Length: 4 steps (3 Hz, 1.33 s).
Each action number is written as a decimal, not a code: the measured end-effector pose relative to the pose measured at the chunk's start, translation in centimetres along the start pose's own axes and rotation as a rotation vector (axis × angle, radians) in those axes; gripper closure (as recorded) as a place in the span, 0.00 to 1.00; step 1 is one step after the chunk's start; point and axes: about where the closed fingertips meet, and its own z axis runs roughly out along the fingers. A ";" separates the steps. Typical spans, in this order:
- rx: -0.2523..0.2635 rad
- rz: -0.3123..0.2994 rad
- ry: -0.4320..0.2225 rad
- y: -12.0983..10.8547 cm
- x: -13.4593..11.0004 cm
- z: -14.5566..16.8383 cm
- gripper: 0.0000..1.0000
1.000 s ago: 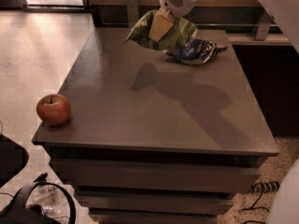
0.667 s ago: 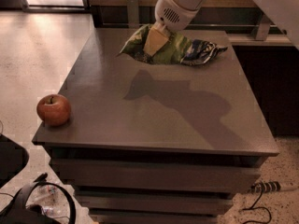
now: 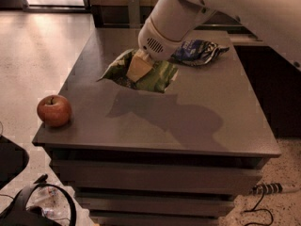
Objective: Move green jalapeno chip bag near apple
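Green jalapeno chip bag (image 3: 159, 77), clamped in jaws, over table (image 3: 221, 131) centre; apple (image 3: 54, 110) at edge.

2x chip bags (image 3: 153, 76) (image 3: 200, 52), 1x apple (image 3: 54, 110), 1x pincer (image 3: 139, 66)

**Grey table: an apple at one corner, a blue bag at the far side**

The grey-brown table (image 3: 188, 126) has a flat, smooth top, and drawer fronts are stacked under its front edge. A red apple (image 3: 54, 110) sits on it close to the front left corner, stem up. Toward the far right, a dark blue-and-white chip bag (image 3: 200, 52) lies crumpled on the top. The gripper (image 3: 137, 69) hangs over the far middle of the table, clamped on the green jalapeno chip bag (image 3: 160, 76), which looks lifted just off the surface. Their shadow falls across the middle of the top. The apple is well apart from both bags.
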 end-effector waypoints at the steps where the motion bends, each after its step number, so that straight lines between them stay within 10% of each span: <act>1: -0.029 -0.035 0.015 3.1 -1.4 1.0 1.00; 4: -0.092 -0.101 0.048 5.8 -2.8 2.2 0.38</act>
